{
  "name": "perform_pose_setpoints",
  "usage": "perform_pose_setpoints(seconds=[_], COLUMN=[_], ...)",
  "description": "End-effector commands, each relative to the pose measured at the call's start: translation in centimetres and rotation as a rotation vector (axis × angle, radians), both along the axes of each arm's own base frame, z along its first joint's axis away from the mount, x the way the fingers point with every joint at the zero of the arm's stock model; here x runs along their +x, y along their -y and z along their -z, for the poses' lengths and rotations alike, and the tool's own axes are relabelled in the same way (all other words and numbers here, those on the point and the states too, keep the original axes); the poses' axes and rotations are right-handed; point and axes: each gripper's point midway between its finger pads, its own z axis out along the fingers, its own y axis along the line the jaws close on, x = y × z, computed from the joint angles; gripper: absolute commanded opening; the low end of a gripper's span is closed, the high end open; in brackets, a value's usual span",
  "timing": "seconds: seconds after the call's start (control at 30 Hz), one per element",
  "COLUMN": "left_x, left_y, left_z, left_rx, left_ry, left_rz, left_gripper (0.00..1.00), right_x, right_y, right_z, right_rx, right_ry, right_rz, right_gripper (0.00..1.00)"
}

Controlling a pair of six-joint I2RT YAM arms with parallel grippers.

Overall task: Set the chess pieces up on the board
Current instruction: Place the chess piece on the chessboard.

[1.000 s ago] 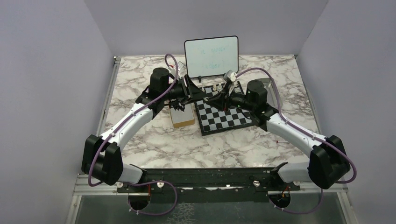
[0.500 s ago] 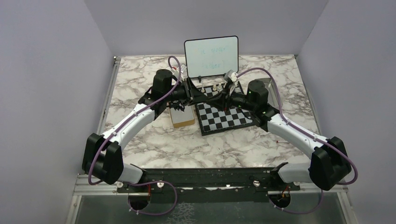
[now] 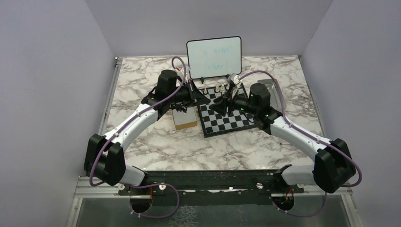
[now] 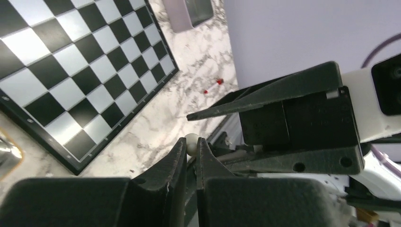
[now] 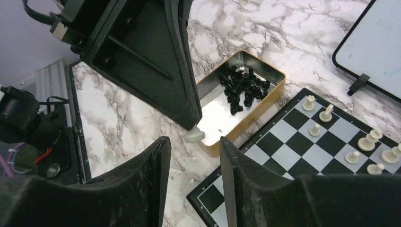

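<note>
Left gripper (image 4: 190,142): I find its fingers closed to a narrow slit, pinching 1 pale chess piece (image 5: 194,135) at the tips. It holds the piece in the air near the left edge of the board (image 5: 285,147). Right gripper (image 5: 193,146): fingers spread wide, gripping nothing. The held piece lines up with their gap, but I cannot tell whether they touch it. On the board's far rows I count 7 pale pieces (image 5: 325,113) standing upright. Just left of the board sits a gold-sided tin (image 5: 272,90) holding a heap of black pieces (image 5: 243,87). A whiteboard (image 3: 213,56) stands on the far side of the marble table (image 3: 142,85).
</note>
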Motion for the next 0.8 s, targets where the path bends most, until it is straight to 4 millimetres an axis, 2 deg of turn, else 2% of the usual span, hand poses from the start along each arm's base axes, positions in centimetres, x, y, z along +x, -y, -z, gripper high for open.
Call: perform_pose_setpoints(seconds=[0.0,0.2,0.23,0.27,0.37,0.57,0.77], left_x=[2.6,6.5,7.4,8.2,10.5,14.1,16.1], left_y=[-1.3,-3.2,-3.5,-3.7,-3.9,-2.7,-2.0], left_z=[0.8,2.6,3.0,3.2,4.9,7.4,10.6], left_rx=[0.174,0.394,0.435,0.470,0.571,0.667,0.680], left_ry=[0.116,0.241,0.264,0.286,0.315,0.380,0.380], left_rz=[-0.073,-0.181,-0.200,-0.217,-0.253,-0.288,-0.325], left_gripper=[0.09,0.10,0.10,0.10,0.10,0.10,0.10], right_x=[0.0,-0.4,-0.5,-0.6,-1.0,-1.3,-1.5], right_y=[1.1,3.0,3.2,3.5,4.3,6.3,8.3], right_z=[1.2,2.6,2.8,3.1,3.4,3.4,3.9], right_rx=[-0.025,-0.045,-0.051,-0.060,-0.082,-0.118,-0.158], right_ry=[-0.047,-0.115,-0.127,-0.138,-0.149,-0.163,-0.179], right_rz=[0.077,0.183,0.197,0.209,0.231,0.325,0.414], right_gripper=[0.52,0.77,0.90,0.99,1.00,1.00,1.00])
